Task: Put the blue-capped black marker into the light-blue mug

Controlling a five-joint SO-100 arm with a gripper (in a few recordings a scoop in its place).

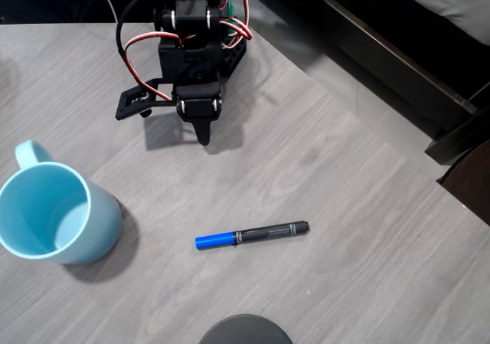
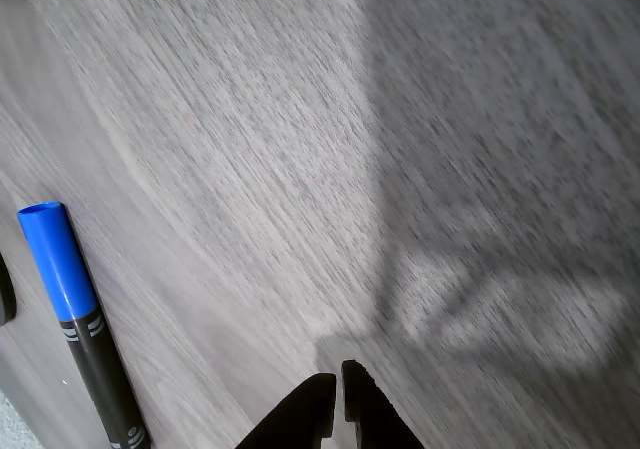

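Overhead, the gripper (image 1: 200, 133) hangs over the grey table (image 1: 344, 206) with its fingers clenched together on nothing; the wrist view shows the tips (image 2: 338, 389) nearly touching. Below it and slightly right lies the blue-capped black marker (image 1: 251, 234), flat, cap leftward. Down-left of the tool stands the light-blue mug (image 1: 57, 212), upright, well apart.

A grey wood-grain table (image 1: 329, 168) is seen; dark furniture (image 1: 398, 68) is set toward two o'clock.
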